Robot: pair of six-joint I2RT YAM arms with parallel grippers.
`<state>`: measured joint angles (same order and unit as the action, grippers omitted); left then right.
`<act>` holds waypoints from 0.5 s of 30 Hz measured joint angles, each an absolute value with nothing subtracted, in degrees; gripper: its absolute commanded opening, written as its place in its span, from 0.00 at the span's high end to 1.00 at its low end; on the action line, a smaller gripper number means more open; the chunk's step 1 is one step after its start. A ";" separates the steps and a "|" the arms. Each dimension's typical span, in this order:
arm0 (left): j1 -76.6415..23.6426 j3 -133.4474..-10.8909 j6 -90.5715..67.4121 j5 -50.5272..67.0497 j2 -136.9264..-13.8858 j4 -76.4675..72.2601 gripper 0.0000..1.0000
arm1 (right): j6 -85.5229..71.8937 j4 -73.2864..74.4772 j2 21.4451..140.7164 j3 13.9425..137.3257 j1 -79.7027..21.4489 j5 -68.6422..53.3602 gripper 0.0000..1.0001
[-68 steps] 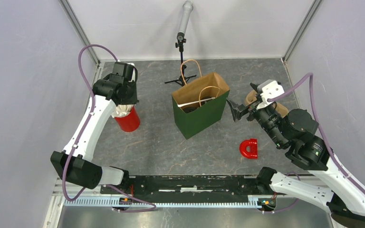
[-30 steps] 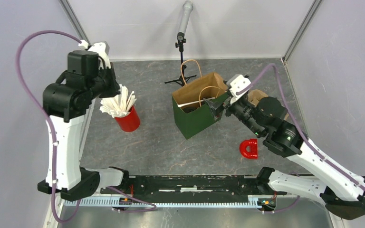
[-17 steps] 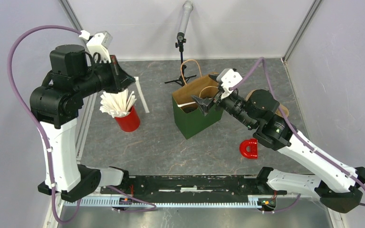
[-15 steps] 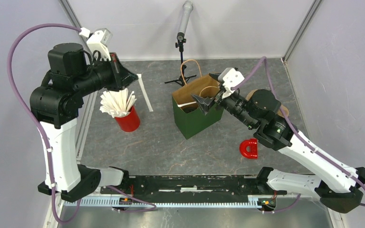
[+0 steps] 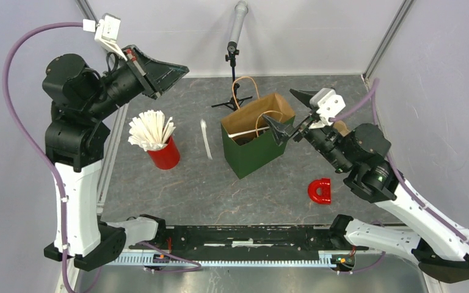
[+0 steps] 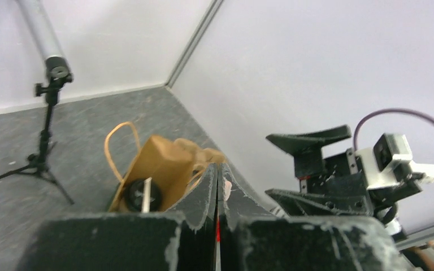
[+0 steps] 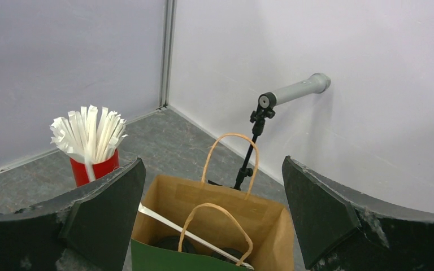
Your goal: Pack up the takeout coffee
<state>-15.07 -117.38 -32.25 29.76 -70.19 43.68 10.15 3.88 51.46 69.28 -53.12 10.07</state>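
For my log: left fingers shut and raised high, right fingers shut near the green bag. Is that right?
The right fingers are not shut: the right wrist view shows them spread wide open near the green bag. The left fingers are shut and raised high, as you said.

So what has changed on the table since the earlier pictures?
The left gripper, shut, rose away from the red cup; the white stick it carried is now loose between that cup and the green bag. The right gripper, open, went over the bag's mouth, then back to its right edge. Bag, cup and red U-shaped piece stayed put.
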 measured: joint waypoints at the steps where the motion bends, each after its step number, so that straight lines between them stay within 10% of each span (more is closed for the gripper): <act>1: -15.07 -116.03 -33.93 30.37 -70.15 41.19 0.97 | 10.20 3.92 50.94 69.19 -53.12 10.39 0.02; 15: -15.09 -104.38 -35.16 21.04 -72.77 46.02 0.53 | 9.47 6.13 45.67 64.53 -53.12 14.15 0.02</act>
<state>-15.09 -104.38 -35.16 21.04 -72.77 46.02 9.47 6.13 45.67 64.53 -53.12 14.15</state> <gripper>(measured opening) 0.444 0.979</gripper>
